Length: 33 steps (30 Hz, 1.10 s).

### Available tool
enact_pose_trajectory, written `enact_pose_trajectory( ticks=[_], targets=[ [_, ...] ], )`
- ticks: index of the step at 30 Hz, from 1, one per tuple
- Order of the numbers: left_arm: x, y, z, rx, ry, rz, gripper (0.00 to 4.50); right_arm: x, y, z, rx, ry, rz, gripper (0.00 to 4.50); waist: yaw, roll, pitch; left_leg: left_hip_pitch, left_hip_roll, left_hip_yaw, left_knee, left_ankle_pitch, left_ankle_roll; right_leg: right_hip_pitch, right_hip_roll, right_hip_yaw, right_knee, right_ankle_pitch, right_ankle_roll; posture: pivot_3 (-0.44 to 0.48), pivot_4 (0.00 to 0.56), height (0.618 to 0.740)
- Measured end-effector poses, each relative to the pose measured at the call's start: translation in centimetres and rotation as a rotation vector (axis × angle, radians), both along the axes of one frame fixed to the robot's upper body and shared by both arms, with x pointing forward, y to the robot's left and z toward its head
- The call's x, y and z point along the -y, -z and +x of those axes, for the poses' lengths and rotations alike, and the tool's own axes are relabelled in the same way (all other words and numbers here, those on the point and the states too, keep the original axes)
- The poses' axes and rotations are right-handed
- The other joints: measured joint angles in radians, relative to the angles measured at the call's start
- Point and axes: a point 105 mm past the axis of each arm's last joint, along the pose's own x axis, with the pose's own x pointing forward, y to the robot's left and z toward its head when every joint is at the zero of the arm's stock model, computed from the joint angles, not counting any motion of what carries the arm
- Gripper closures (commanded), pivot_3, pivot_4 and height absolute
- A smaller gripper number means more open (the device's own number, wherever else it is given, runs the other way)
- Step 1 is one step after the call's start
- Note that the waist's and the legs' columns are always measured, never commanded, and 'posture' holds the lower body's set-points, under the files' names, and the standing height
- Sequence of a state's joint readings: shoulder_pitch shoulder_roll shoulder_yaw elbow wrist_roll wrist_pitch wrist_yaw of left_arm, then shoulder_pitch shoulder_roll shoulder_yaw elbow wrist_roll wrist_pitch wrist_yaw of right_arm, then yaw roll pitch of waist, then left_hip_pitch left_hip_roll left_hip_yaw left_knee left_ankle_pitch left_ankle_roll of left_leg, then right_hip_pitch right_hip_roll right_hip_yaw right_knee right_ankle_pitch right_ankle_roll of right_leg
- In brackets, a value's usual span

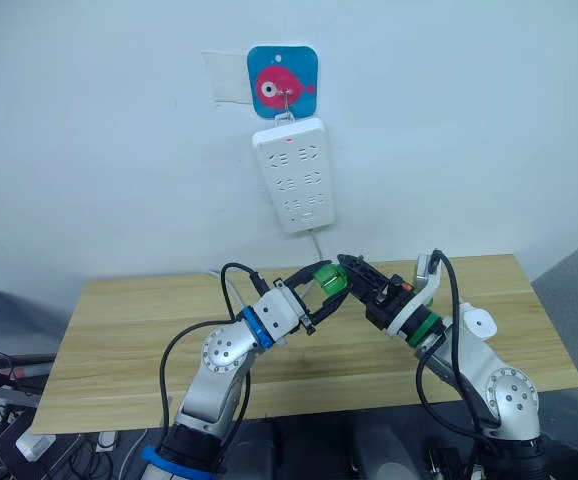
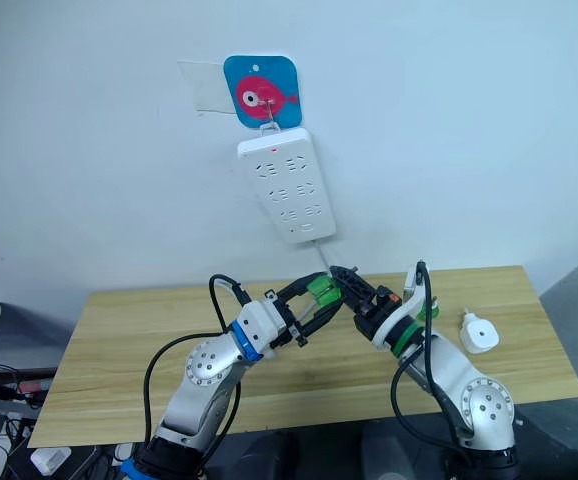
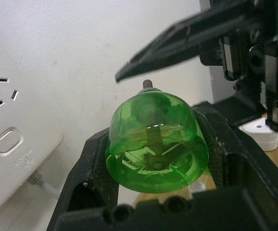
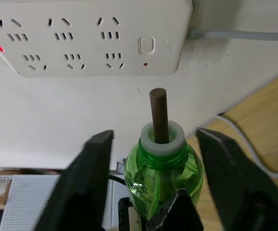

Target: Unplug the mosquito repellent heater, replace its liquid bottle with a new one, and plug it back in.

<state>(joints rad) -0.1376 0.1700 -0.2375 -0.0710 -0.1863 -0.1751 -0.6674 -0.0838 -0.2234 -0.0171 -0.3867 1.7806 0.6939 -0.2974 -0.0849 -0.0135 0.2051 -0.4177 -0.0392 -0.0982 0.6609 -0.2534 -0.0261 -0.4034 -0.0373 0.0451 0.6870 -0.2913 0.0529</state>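
The mosquito repellent heater (image 2: 478, 332) sits unplugged on the bench (image 2: 119, 350), near its right end and well apart from both of my hands. My left hand (image 1: 321, 287) is raised above the middle of the bench and is clamped on the green liquid bottle (image 3: 154, 144), its two black fingers (image 3: 93, 159) pressing the bottle's rounded sides. The bottle is translucent green, with a white collar (image 4: 161, 136) at its neck and a dark wick (image 4: 158, 113) standing out of the collar. My right hand (image 4: 151, 144) meets the bottle from the opposite side; its fingers (image 4: 88, 168) are spread apart, one on each side of the neck, and touch neither the collar nor the wick. On the wall behind, a white power strip (image 1: 294, 173) hangs from a blue square hook plate (image 1: 282, 81) bearing a pink fish, with its cable (image 2: 321, 253) running down toward the bench. A small red light (image 1: 289, 140) glows near the strip's upper end.
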Motion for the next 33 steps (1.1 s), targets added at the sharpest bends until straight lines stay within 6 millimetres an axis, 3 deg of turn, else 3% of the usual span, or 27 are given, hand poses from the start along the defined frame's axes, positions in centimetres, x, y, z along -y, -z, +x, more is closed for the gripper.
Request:
enact_pose_trajectory(
  ticks=[2, 5, 7, 11, 18, 24, 29, 33],
  targets=[
    [0.0, 0.0, 0.1, 0.000, 0.001, 0.001, 2.22, 0.4, 0.4, -0.2, -0.005, -0.003, -0.030, 0.03, 0.000, 0.000, 0.000, 0.000, 0.000, 0.000, 0.000, 0.000, 0.000, 0.000, 0.000, 0.000, 0.000, 0.000, 0.000, -0.107, 0.221, 0.740],
    [0.0, 0.0, 0.1, 0.001, 0.011, 0.004, 2.22, 1.4, 1.5, -0.8, -0.020, -0.030, -0.134, 0.03, 0.000, 0.001, 0.001, 0.000, -0.001, 0.000, 0.000, 0.000, 0.000, 0.000, 0.000, 0.000, -0.001, 0.000, 0.000, -0.109, 0.224, 0.740],
    [-0.1, 0.1, 0.0, -0.001, 0.024, 0.017, 2.22, 3.3, 2.4, -1.3, -0.039, -0.036, -0.251, 0.03, 0.002, 0.001, 0.001, 0.000, -0.001, -0.001, 0.000, 0.000, 0.000, 0.002, 0.000, -0.001, -0.002, 0.000, 0.000, -0.122, 0.244, 0.740],
    [-0.8, 0.4, -0.3, -0.003, 0.075, 0.049, 2.22, 9.2, 3.5, -2.1, -0.076, -0.087, -0.695, 0.03, 0.001, 0.006, 0.010, 0.002, -0.001, 0.000, 0.002, -0.002, 0.004, 0.007, 0.000, -0.001, -0.006, 0.000, 0.000, -0.137, 0.253, 0.740],
    [-0.8, 1.3, -1.4, -0.029, 0.162, 0.069, 2.22, 17.4, 1.2, 0.8, 0.003, -0.102, -1.287, 0.03, -0.002, 0.005, 0.020, 0.004, 0.000, 0.000, 0.001, -0.002, 0.004, 0.010, 0.002, -0.002, -0.008, 0.000, 0.000, -0.142, 0.273, 0.740],
    [-0.4, 1.5, -1.6, -0.034, 0.183, 0.064, 2.22, 19.8, 2.9, 2.8, -0.024, -0.182, -1.435, 0.03, 0.001, 0.004, 0.035, 0.004, 0.000, 0.000, 0.002, -0.003, 0.004, 0.010, 0.000, -0.001, -0.008, 0.000, 0.001, -0.120, 0.288, 0.740],
    [-0.5, 1.6, -1.7, -0.038, 0.186, 0.069, 2.22, 20.4, 3.9, 3.6, -0.081, -0.244, -1.458, 0.03, 0.001, 0.004, 0.047, 0.003, 0.001, -0.001, 0.001, -0.003, 0.005, 0.008, -0.003, -0.001, -0.007, 0.000, 0.000, -0.091, 0.300, 0.740],
    [-0.9, 2.0, -2.0, -0.052, 0.178, 0.080, 2.22, 22.2, 4.9, 3.2, -0.188, -0.234, -1.484, 0.03, 0.005, 0.004, 0.054, 0.002, 0.000, -0.001, 0.002, -0.003, 0.005, 0.008, -0.004, -0.001, -0.007, 0.000, 0.000, -0.082, 0.305, 0.740]
  ],
)
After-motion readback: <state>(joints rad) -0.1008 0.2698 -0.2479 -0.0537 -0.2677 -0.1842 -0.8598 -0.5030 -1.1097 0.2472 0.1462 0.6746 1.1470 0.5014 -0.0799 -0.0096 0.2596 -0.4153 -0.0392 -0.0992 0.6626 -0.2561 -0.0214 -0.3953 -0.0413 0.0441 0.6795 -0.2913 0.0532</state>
